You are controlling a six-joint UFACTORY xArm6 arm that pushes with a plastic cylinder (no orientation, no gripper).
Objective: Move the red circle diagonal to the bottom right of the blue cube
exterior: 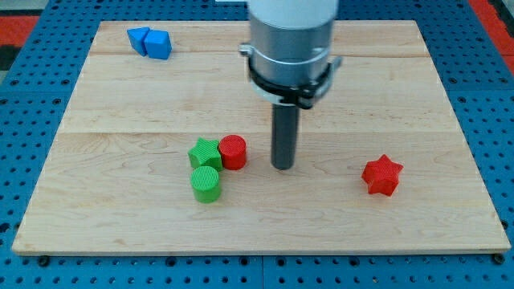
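Note:
The red circle point(233, 151) is a short red cylinder near the board's middle, touching a green star point(206, 152) on its left. My tip point(282, 167) rests on the board just to the right of the red circle, a small gap apart. The blue cube point(159, 44) sits at the view's top left, with another blue block point(139, 38) touching its left side. The arm's grey body point(291, 40) hangs over the top middle of the board.
A green cylinder point(206, 184) stands just below the green star. A red star point(381, 175) lies at the right. The wooden board point(418, 96) lies on a blue pegboard surface point(32, 120).

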